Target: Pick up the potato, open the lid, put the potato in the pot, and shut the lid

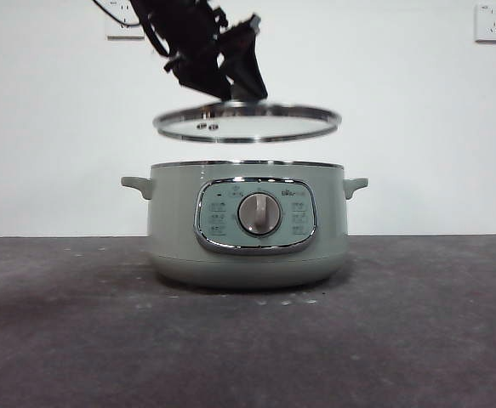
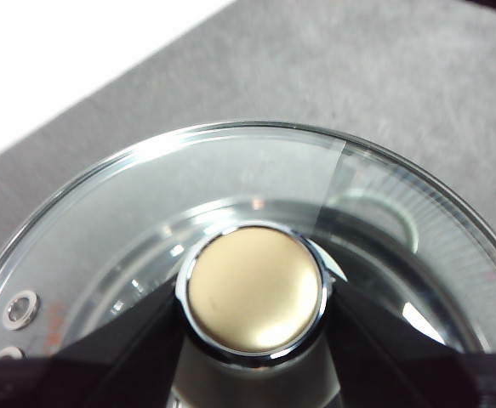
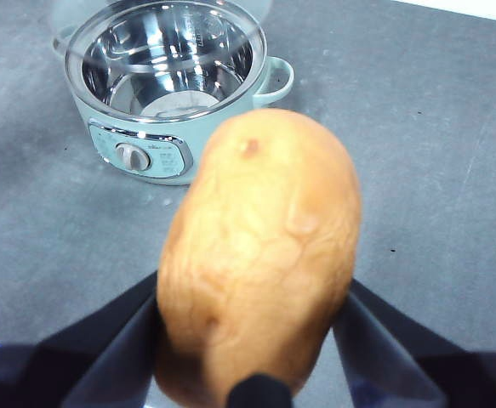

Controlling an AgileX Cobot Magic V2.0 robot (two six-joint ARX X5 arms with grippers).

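The sage-green pot stands on the table, its dial facing the front view. The glass lid hangs level a short way above the pot's rim. My left gripper comes down from the upper left and is shut on the lid's knob, one black jaw on each side of it. Away from the pot and above the table, my right gripper is shut on the orange-brown potato. In the right wrist view the pot shows a bare steel bowl inside. The right gripper is out of the front view.
The table is dark grey, with a white wall behind it. Two wall sockets sit high on that wall. Grey table surface lies between the potato and the pot.
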